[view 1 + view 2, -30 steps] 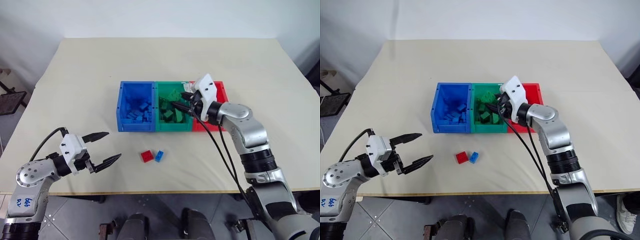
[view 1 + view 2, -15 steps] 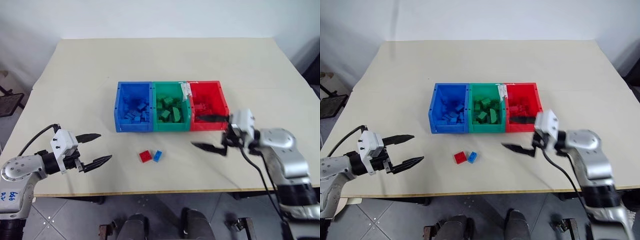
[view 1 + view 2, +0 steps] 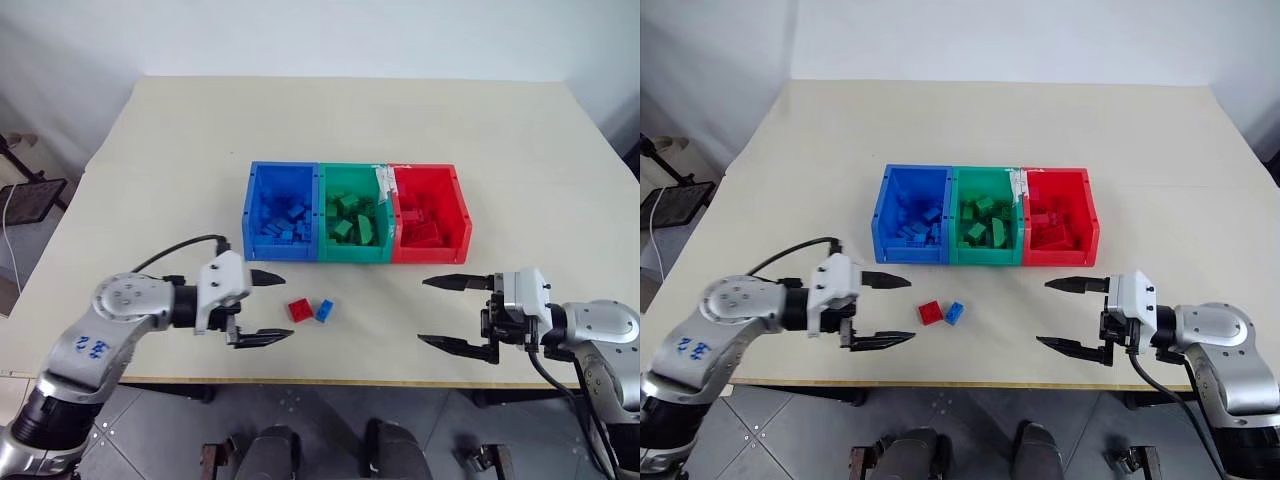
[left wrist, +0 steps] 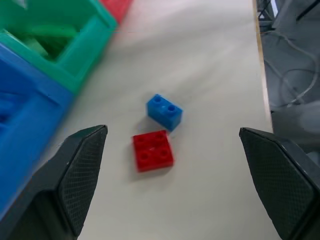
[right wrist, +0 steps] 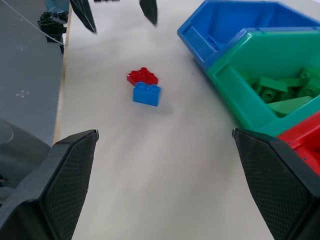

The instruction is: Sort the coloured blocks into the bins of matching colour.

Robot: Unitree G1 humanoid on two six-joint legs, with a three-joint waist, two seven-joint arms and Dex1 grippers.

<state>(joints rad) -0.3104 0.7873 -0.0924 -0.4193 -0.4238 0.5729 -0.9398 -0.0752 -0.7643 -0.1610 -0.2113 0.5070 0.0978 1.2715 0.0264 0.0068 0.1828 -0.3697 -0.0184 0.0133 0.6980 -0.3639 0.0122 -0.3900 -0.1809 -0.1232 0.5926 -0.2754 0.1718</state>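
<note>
Red block (image 3: 298, 310) and blue block (image 3: 323, 311) touching, on table just in front of blue bin (image 3: 281, 215). Left gripper (image 3: 262, 307) spread wide, empty, just left of red block, nearer. Right gripper (image 3: 452, 314) spread, empty, well right

A lab: bare table (image 3: 350, 120), plain white wall (image 3: 320, 35), grey tiled floor (image 3: 150, 430).

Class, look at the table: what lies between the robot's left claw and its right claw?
In the left eye view, two loose blocks lie between the left claw and right claw: a red block touching a blue block. Otherwise bare table.
</note>
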